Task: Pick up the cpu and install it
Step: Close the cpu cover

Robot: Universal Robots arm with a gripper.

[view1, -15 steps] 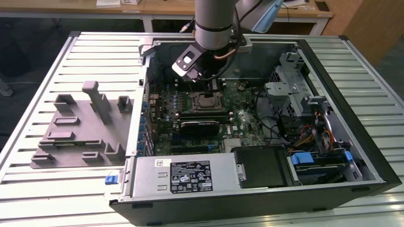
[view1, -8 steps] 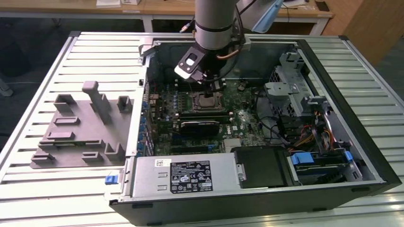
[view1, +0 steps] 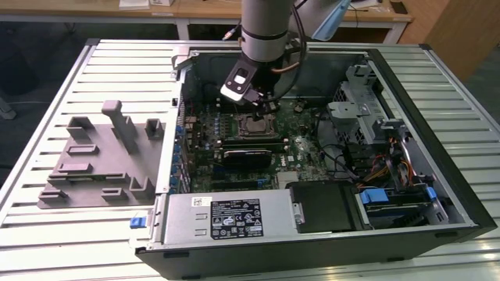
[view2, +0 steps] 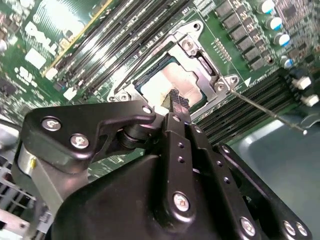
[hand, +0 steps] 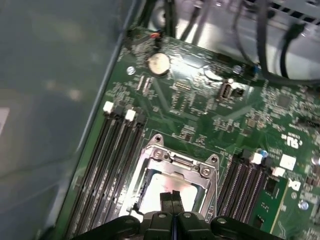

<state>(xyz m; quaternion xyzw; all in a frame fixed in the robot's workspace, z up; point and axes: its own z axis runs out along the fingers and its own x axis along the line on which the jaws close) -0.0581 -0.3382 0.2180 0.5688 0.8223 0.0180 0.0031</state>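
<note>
One grey moulded fixture (view1: 102, 158) lies on the slatted metal table (view1: 47, 234) at the exterior view's left. Just right of it is one open black computer case (view1: 461, 225), laid on its side. Its one silver power-supply box (view1: 226, 218) carries a white printed label. Mid-case, one black gripper (view1: 269, 110) hangs over the green motherboard (view1: 305, 146). Both wrist views show its two fingers (hand: 167, 199) pressed together, pinching nothing. One cpu (hand: 155, 187), a small flat square silver-grey chip, sits inside the metal socket frame (hand: 156, 154), directly beneath the fingertips (view2: 176, 100); contact cannot be told. Two banks of black memory slots (hand: 117, 150) flank the socket. One round silver coin cell (hand: 159, 63) sits further along the board.
</note>
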